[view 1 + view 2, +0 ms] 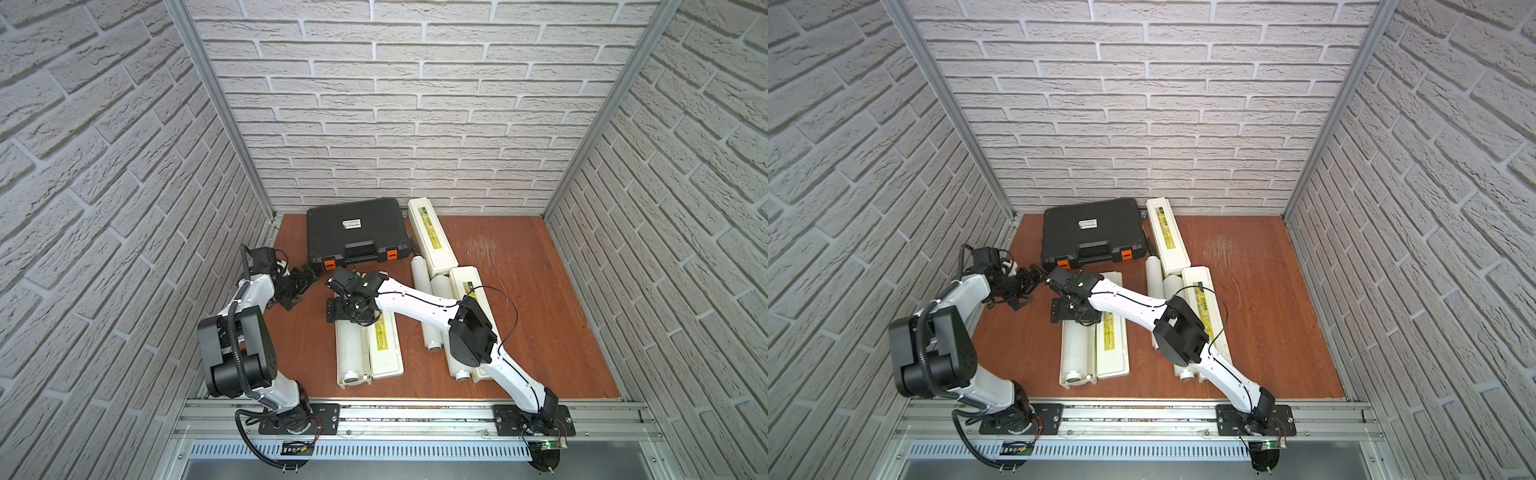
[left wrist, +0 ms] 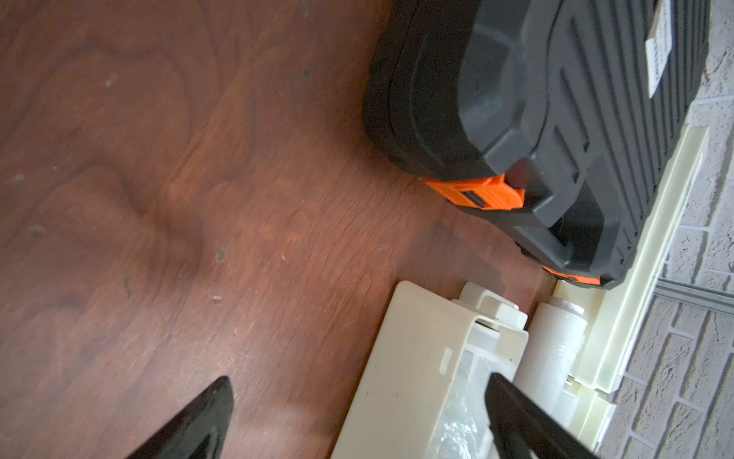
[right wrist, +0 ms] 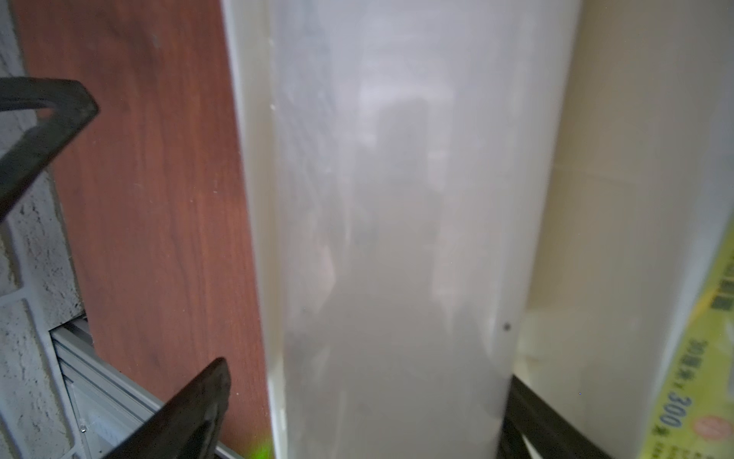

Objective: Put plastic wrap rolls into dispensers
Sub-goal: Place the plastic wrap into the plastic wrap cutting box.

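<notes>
In both top views an open dispenser (image 1: 340, 365) (image 1: 1064, 365) lies at the front centre, its labelled lid (image 1: 384, 353) folded out to the right. A plastic wrap roll (image 1: 353, 353) (image 3: 389, 238) lies in its tray. My right gripper (image 1: 349, 311) (image 3: 365, 397) is open over the tray's far end and straddles that roll; one finger stands clear of it. Two more rolls (image 1: 428, 307) (image 1: 451, 332) lie loose to the right. My left gripper (image 1: 300, 286) (image 2: 357, 397) is open and empty, low over the wood beside that dispenser's far end (image 2: 417, 377).
A black case with orange latches (image 1: 353, 232) (image 2: 556, 119) stands at the back centre. A closed dispenser (image 1: 432, 237) lies to its right, another (image 1: 469, 286) partly under my right arm. Brick walls enclose three sides; a metal rail (image 1: 415, 415) runs along the front.
</notes>
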Robot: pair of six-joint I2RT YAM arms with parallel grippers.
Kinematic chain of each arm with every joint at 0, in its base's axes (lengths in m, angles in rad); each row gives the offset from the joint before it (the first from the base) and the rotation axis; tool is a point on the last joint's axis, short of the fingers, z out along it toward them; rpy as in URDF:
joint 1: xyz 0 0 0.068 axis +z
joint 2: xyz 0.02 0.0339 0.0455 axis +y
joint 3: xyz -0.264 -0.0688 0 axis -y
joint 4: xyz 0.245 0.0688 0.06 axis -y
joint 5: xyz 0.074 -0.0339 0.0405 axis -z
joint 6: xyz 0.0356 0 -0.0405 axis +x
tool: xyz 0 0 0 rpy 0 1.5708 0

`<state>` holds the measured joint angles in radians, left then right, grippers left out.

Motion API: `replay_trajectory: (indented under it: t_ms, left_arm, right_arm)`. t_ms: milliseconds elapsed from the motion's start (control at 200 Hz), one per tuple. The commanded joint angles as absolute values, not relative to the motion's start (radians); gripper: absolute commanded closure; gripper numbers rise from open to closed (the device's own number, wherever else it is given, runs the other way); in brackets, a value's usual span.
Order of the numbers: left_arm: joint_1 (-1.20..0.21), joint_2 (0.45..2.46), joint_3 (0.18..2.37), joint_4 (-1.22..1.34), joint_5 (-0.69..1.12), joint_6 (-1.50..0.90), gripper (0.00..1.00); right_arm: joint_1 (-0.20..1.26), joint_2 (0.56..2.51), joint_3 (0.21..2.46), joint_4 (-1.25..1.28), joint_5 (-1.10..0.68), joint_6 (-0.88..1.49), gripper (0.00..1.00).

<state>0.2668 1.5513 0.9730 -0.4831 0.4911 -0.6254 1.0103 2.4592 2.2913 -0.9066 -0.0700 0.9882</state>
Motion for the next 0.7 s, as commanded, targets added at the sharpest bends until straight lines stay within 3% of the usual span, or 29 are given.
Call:
replay_trajectory:
  t_ms: [0, 300, 695]
  left_arm:
    - [0.249, 1.565, 0.960, -0.459, 0.528, -0.629, 0.02]
    - [0.194, 1.562, 0.936, -0.444, 0.564, -0.659, 0.02]
    - [0.107, 1.439, 0.818, -0.427, 0.519, -0.785, 0.02]
  right_arm:
    - [1.018, 2.394, 2.331, -0.876, -0.089, 0.986, 0.00]
    - [1.017, 2.300, 2.367, -0.940, 0.007, 0.846, 0.00]
    - [0.935, 2.132, 2.096, -0.966, 0.148, 0.663, 0.00]
